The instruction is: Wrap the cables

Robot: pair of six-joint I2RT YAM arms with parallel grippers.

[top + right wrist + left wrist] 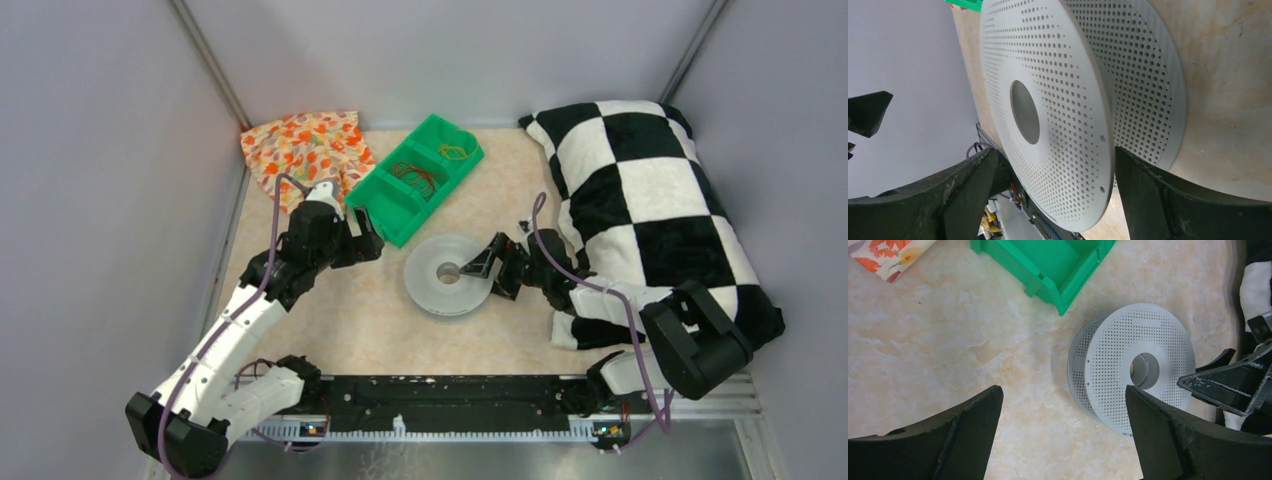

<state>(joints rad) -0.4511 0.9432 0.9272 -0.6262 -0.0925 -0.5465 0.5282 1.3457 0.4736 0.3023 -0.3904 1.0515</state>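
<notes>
Left gripper is released, jaws wide apart over bare table, nothing between them. The spool lies flat ahead of them and to the right, and the bin is farther ahead. Right gripper is spread too, with the spool's upper flange reaching in between its jaws; I cannot tell whether either finger touches it. The cables lie in the bin's compartments, well beyond both pairs of jaws

Robot laboratory cell: plain grey walls enclose a marbled table; black metal mounting rail at 6 o'clock
</notes>
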